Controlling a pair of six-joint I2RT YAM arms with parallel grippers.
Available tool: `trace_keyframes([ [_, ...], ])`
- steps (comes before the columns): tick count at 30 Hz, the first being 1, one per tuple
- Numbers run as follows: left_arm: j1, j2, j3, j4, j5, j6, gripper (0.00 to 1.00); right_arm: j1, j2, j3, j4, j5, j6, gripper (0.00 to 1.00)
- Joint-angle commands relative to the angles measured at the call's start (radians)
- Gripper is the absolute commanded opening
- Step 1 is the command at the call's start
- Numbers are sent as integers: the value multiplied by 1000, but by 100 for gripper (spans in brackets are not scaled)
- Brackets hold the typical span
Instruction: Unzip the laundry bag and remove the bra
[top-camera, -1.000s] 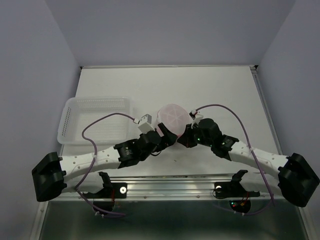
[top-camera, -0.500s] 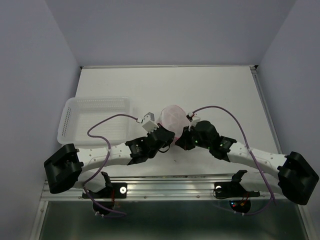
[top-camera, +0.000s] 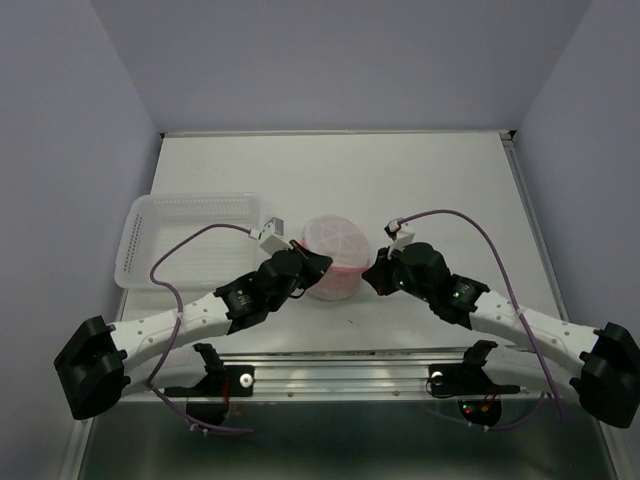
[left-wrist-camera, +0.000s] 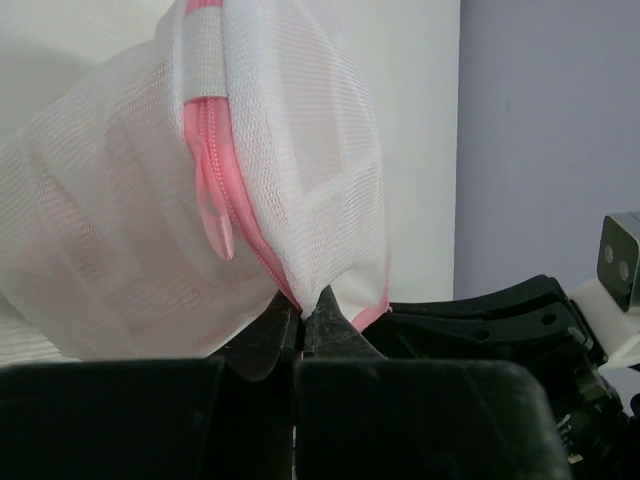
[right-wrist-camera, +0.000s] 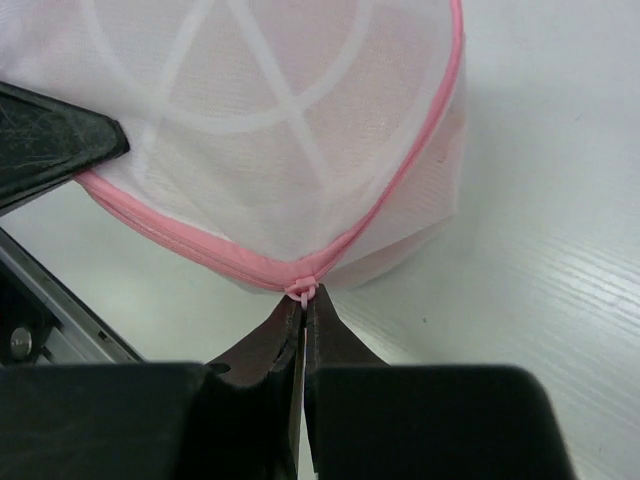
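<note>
While one laundry bag (top-camera: 333, 248) sits between my two grippers, I see the left gripper (left-wrist-camera: 302, 322) pinched shut on its mesh edge and the right gripper (right-wrist-camera: 303, 305) clamped on the pink edge trim (right-wrist-camera: 302, 291); one basket (top-camera: 150, 255) lies farther left.

Robot lab cell: white table (top-camera: 400, 170), plain lavender walls (top-camera: 60, 150).

the laundry bag (left-wrist-camera: 130, 230) is translucent white mesh cloth with pink zipper tape. the basket (top-camera: 190, 199) is perforated white plastic. the table (top-camera: 400, 170) is matt white. the right gripper (right-wrist-camera: 303, 305) has matt black fingers (right-wrist-camera: 265, 345).
</note>
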Motion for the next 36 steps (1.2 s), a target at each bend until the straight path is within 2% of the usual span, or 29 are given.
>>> trace_keyframes([
  [1,89,-79,-43,20,16,182,0,-20,-17,21,-121,85,-47,1],
  [5,199,-84,-46,12,141,338,0,-20,-27,33,-144,95,-51,1],
  [7,258,-71,-49,53,176,403,0,-20,-47,35,-146,85,-63,1],
  [9,281,-43,-39,153,205,440,0,-20,-58,29,-111,9,-88,1],
  [12,292,64,64,210,242,474,0,-20,-66,21,-43,-100,-85,1],
  [14,293,147,160,210,259,504,7,-20,-34,29,-28,-129,-79,1],
  [15,293,167,185,210,266,506,12,-20,-17,33,-17,-146,-71,1],
  [16,293,186,208,210,273,504,32,-20,-5,33,-6,-154,-67,1],
  [18,293,213,257,209,288,480,60,-20,28,27,50,-172,-45,1],
  [19,293,215,264,209,294,460,82,-20,31,23,72,-174,-33,1],
  [22,277,178,259,209,296,388,99,-20,51,4,150,-143,18,1],
  [29,178,45,109,164,201,236,98,-20,123,36,210,-88,59,1],
  [36,102,144,119,160,187,230,96,-20,163,58,213,-117,50,1],
])
